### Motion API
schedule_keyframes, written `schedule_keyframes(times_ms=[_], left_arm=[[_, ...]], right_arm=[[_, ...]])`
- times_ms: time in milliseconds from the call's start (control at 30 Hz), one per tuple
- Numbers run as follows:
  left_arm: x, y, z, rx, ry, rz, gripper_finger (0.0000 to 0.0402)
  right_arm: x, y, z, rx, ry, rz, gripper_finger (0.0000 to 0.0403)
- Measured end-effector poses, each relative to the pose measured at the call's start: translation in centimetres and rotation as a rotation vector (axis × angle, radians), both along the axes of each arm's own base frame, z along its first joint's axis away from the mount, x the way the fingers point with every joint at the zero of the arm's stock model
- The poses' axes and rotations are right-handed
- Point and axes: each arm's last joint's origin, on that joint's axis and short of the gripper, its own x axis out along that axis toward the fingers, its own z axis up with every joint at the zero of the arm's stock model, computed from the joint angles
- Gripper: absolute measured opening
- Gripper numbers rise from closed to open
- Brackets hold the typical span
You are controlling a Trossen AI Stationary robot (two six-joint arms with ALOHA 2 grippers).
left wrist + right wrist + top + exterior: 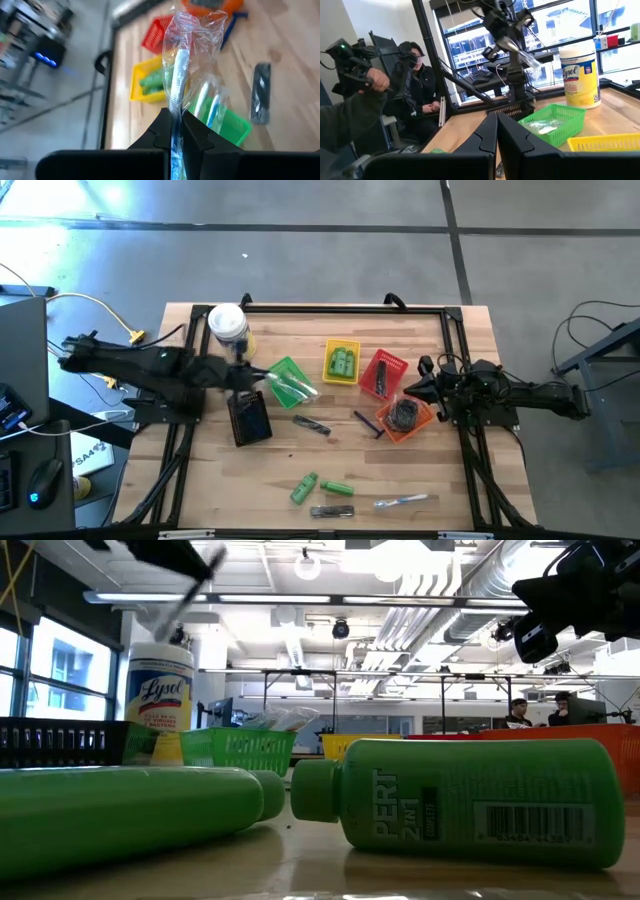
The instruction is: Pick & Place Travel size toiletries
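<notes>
My left gripper [250, 376] hangs over the table's left half, shut on a clear-wrapped toothbrush [182, 55]. The toothbrush sticks out over the green basket [288, 380], which holds more clear-wrapped pieces [210, 107]. My right gripper [424, 385] waits shut by the orange basket [408, 418], touching nothing. Two green bottles [318, 488], a silvery piece [330, 511] and a wrapped toothbrush [405, 501] lie near the front edge. A dark stick [312, 425] and a purple razor [367, 423] lie mid-table. My left gripper pinches the wrapped toothbrush near one end [174, 112] between its two fingers. The fingers slant down toward the table's right and lie along the piece. The rest of the piece juts out past the fingertips, lifted clear above the green basket.
A yellow basket [342, 362] with green bottles, a red basket [383, 373] and a black basket [248, 418] stand around the green one. A white-lidded jar [228, 325] stands at the far left. People sit beyond the table's left side [420, 75].
</notes>
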Motion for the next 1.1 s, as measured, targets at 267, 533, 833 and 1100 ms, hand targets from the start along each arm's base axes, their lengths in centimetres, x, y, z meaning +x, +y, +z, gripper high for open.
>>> schedule_keyframes(times_ms=[267, 533, 833, 1100], left_arm=[[3.8, 3.0, -2.3, -0.041, 0.126, -0.176, 0.0008], [7.9, 4.5, -5.2, -0.066, 0.179, -0.309, 0.0008], [10.3, 6.1, -8.2, -0.110, 0.243, -0.314, 0.0008], [11.1, 6.1, -10.2, -0.149, 0.323, -0.326, 0.0008]], right_arm=[[0.0, 0.0, 0.0, -0.006, -0.003, 0.000, 0.0003], [0.0, 0.0, 0.0, -0.007, 0.002, 0.002, 0.0003], [0.0, 0.1, -0.1, -0.010, 0.009, 0.018, 0.0003], [0.0, 0.1, -0.1, -0.029, 0.006, 0.024, 0.0003]])
